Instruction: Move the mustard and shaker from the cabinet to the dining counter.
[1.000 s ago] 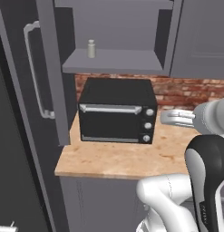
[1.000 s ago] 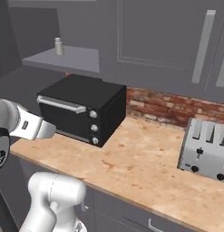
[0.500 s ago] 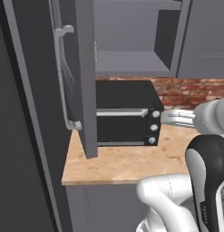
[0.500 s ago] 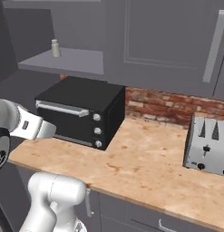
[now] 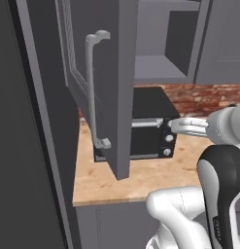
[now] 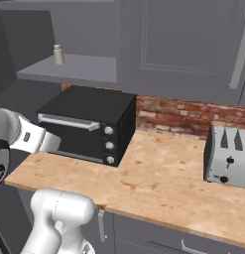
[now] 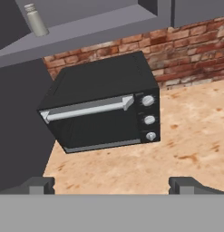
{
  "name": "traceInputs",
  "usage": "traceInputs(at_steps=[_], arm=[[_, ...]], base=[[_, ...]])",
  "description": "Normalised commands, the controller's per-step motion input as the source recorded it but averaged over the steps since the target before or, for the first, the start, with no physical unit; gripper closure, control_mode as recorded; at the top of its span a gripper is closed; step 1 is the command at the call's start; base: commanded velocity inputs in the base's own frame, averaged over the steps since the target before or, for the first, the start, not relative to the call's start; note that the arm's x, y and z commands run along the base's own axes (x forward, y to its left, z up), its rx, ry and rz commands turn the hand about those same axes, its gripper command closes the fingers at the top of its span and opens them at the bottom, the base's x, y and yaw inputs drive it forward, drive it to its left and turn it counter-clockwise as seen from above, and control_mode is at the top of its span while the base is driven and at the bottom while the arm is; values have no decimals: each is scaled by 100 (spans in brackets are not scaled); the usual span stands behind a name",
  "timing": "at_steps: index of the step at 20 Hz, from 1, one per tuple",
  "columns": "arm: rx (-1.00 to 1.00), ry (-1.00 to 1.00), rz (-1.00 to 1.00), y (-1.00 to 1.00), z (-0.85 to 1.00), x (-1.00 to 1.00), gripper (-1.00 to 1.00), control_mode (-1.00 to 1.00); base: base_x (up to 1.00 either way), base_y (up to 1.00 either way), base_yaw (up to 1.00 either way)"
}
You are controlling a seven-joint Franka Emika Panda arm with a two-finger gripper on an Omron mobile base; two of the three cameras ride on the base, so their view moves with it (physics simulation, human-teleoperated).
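The small grey shaker (image 6: pixel 58 54) stands upright near the left end of the open cabinet's shelf (image 6: pixel 79 69); in the hand view the shaker (image 7: pixel 36 21) is at the top left on that shelf (image 7: pixel 95 27). My gripper (image 7: pixel 112 185) is open with nothing between its fingertips (image 7: pixel 41 184). It sits below the shelf and faces the black toaster oven. The cabinet's dark door (image 5: pixel 99 82), with its long bar handle (image 5: pixel 94 87), stands swung open close in the left base view. The mustard and the dining counter are out of view.
A black toaster oven (image 6: pixel 87 129) sits on the narrow wood worktop (image 6: pixel 158 178) under the shelf, in front of a brick wall (image 6: pixel 173 111). A silver toaster (image 6: pixel 228 156) stands at the right. The open door overhangs the worktop's left end (image 5: pixel 107 182).
Both base views have shifted, so the camera has moved. The open cabinet door now looms nearer and larger in the left base view. The gripper stays open.
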Motion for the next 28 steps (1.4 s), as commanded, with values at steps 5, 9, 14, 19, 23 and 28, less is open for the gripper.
traceInputs(at_steps=[5, 9, 14, 19, 23, 28], arm=[[0, 0, 0, 0, 0, 0, -100, 100], [0, 0, 0, 0, 0, 0, -100, 100], [3, 0, 0, -6, 0, -2, -100, -100], [17, 0, 13, -1, 0, 0, -100, -100], [5, 0, 30, 11, 11, 6, -100, -100], [0, 0, 20, 13, 45, 1, -100, -100]], base=[[52, 32, -12], [28, 24, -8], [0, 0, 0], [0, 0, 0], [0, 0, 0], [0, 0, 0]])
